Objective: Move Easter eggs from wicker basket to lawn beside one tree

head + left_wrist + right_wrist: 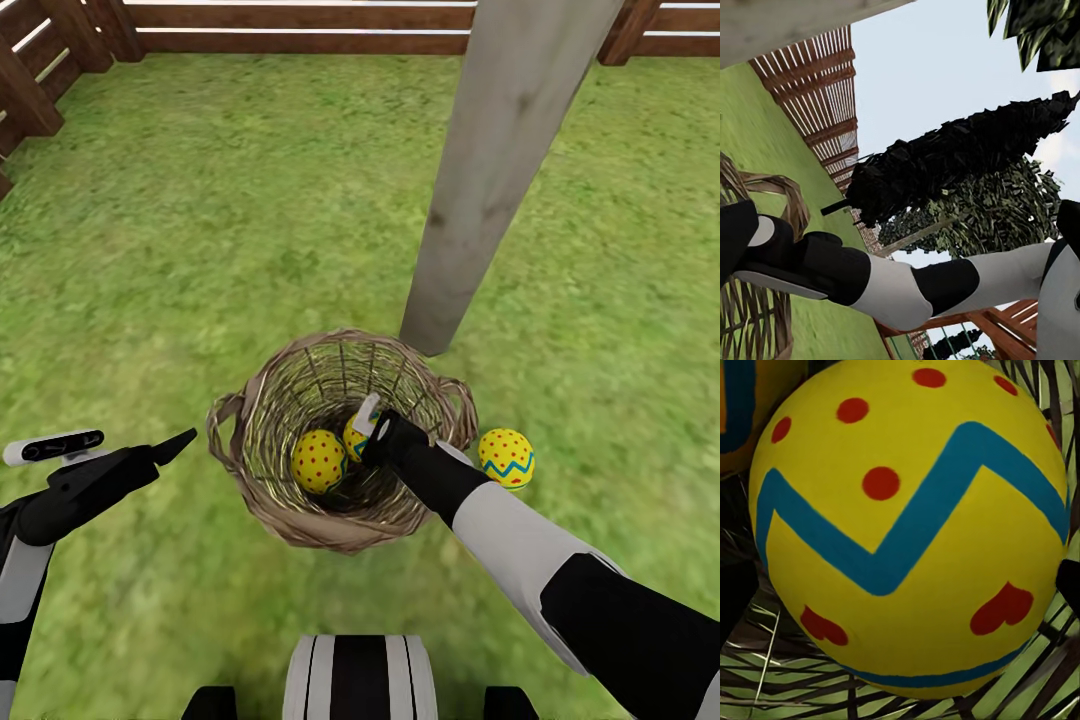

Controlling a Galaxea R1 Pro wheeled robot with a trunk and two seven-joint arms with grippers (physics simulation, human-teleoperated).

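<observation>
Around: wicker basket (340, 445) beside tree (500, 170), two Easter eggs (319, 461) inside, one egg (506, 458) on lawn (180, 250).
Right gripper (372, 432): inside basket at an egg; grip unclear.
Left gripper (165, 450): apart, open.
Edge: fence (300, 25).

Right arm stretches forward and down, forearm angled in from the near right, its right gripper (372, 432) tipped low, finger spread hard to read. Left arm sits bent at the near left, left gripper (172, 447) pointing rightward, fingers spread wide open.
</observation>
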